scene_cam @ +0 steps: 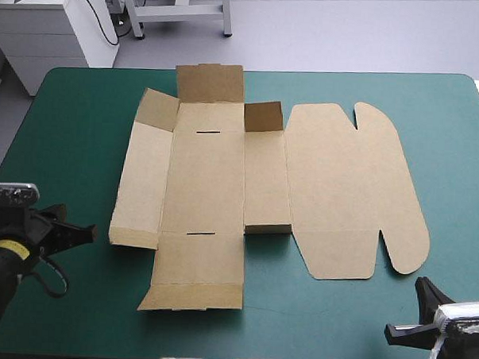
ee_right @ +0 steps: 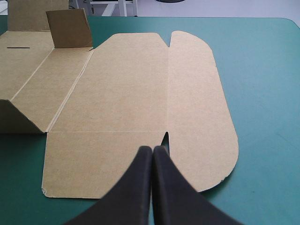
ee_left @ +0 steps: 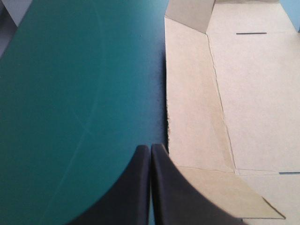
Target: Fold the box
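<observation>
Flat box mid-table, both grippers closed and holding nothing.

The teal-green table point(scene_cam: 66, 140) carries the brown box point(scene_cam: 208, 178) at its middle, a cut sheet lying mostly flat, its wide lid panel point(scene_cam: 343, 184) with rounded ears spread toward the table's right. At the far side three flaps stand up: a tall far flap point(scene_cam: 209, 83) and a small flap at each side of it. The left gripper point(ee_left: 150, 146), fingers pressed together in one point, sits just beside the box's left edge near its near-left corner. The right gripper point(ee_right: 153, 148) – also pressed together – points at the notch in the lid's near edge, by the table's near right corner.
</observation>
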